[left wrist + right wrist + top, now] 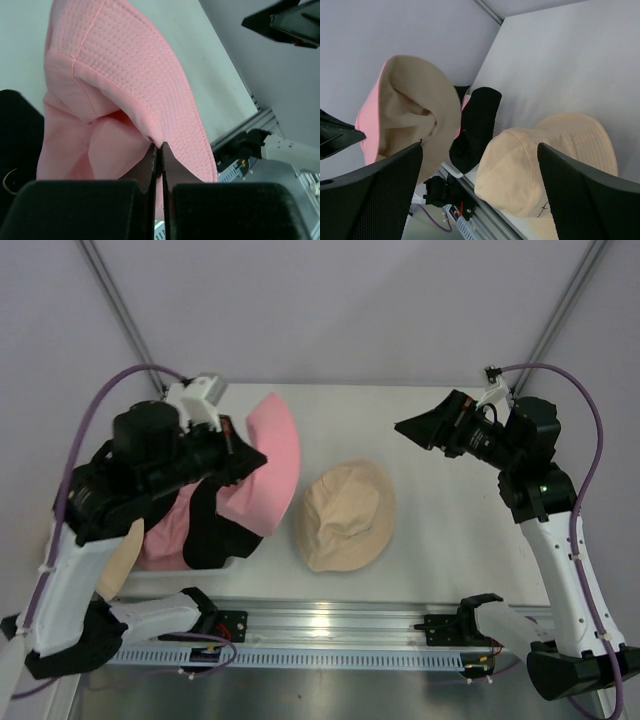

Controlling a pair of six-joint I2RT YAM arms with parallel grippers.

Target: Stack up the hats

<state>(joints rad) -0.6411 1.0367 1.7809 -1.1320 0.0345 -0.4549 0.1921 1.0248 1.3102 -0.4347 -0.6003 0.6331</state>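
Observation:
My left gripper (243, 455) is shut on the brim of a pink hat (272, 462) and holds it lifted and tilted over the left of the table. In the left wrist view the jaws (159, 148) pinch the pink brim (150, 75). In the right wrist view this hat's near face looks beige (415, 107) with a pink edge. A cream-beige hat (346, 515) lies flat at mid-table, and its dark script shows in the right wrist view (555, 165). A black hat (212, 530) and another pink hat (168, 532) lie under my left arm. My right gripper (412, 427) is open and empty, raised at the right.
A tan rounded shape (122, 558) shows at lower left, half hidden by the left arm. A white tray edge (240, 562) lies under the black hat. An aluminium rail (330, 625) runs along the near edge. Slanted frame struts (560, 310) stand at the back corners.

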